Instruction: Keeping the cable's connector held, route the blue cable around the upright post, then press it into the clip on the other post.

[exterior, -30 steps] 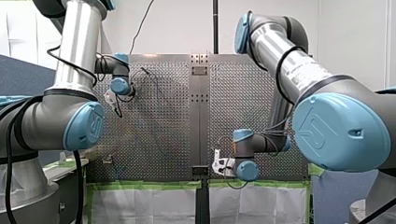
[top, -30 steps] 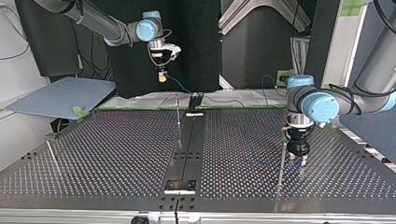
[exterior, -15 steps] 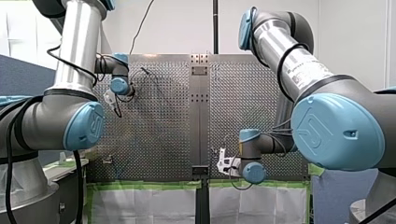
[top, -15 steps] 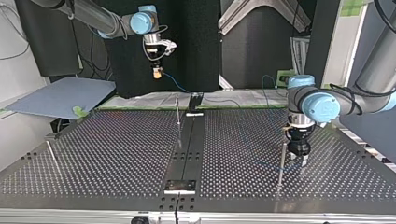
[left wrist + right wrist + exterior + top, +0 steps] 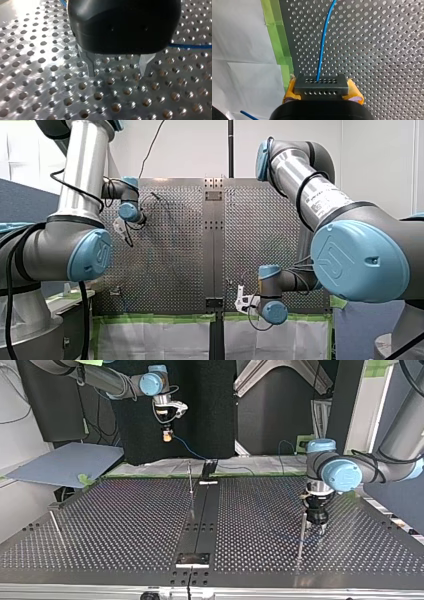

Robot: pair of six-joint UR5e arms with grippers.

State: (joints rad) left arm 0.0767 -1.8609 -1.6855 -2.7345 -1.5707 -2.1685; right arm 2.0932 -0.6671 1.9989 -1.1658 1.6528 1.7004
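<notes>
Your right hand (image 5: 167, 436) was closed on the connector (image 5: 321, 87), which sat between the yellow pads (image 5: 290, 91). The blue cable (image 5: 322, 47) left the connector straight ahead of that hand and ran out over the perforated worktop (image 5: 100, 525). Your left hand (image 5: 118, 73) was open, with its metal fingers (image 5: 90, 66) set moderately apart and nothing between them. It hung very low over the worktop, just beside a thin upright post (image 5: 301, 532). A part of the cable lay beside this hand, outside its fingers. The first risk, I think, was there: if you closed the hand in that place, it would catch only air, and the cable would not be guided around the post. The second risk was tension. The right hand was high and well apart from the left hand, so a strong pull on the cable could draw the connector out of the pads or turn it between them. The low fingers could also scrape the worktop or push against the post and bend it. I could not see a clip on any post, so you could press the cable at a wrong height.
</notes>
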